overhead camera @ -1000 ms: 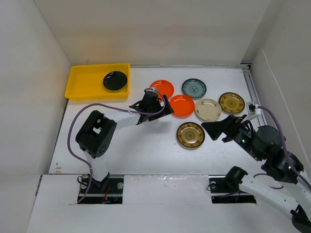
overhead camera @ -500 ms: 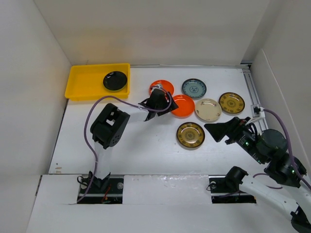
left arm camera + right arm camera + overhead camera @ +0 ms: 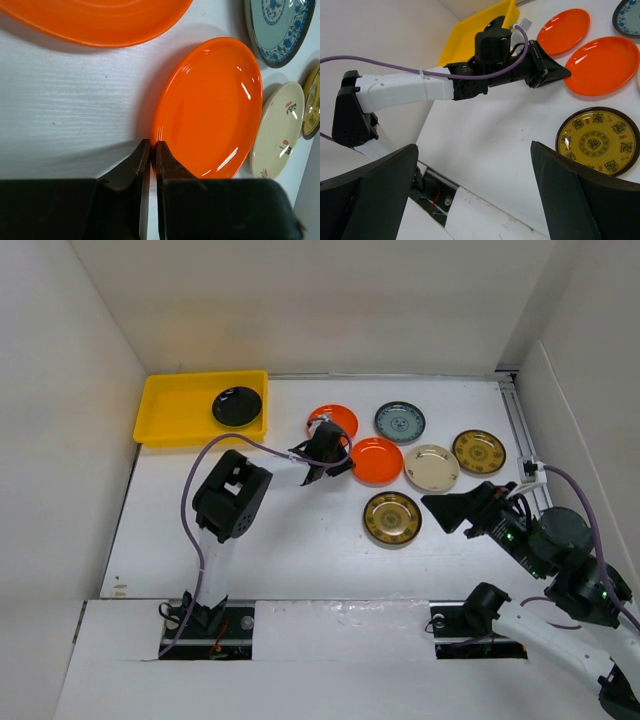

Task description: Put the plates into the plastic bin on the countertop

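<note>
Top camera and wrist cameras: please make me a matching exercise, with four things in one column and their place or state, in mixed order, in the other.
1. black plate
2. cream plate
3. left gripper
4. right gripper

A. open wide
B. inside the yellow bin
C. fingers nearly together at the rim of an orange plate
D. on the countertop, beside a brown-and-gold plate

Pairs: 1-B, 2-D, 3-C, 4-A
</note>
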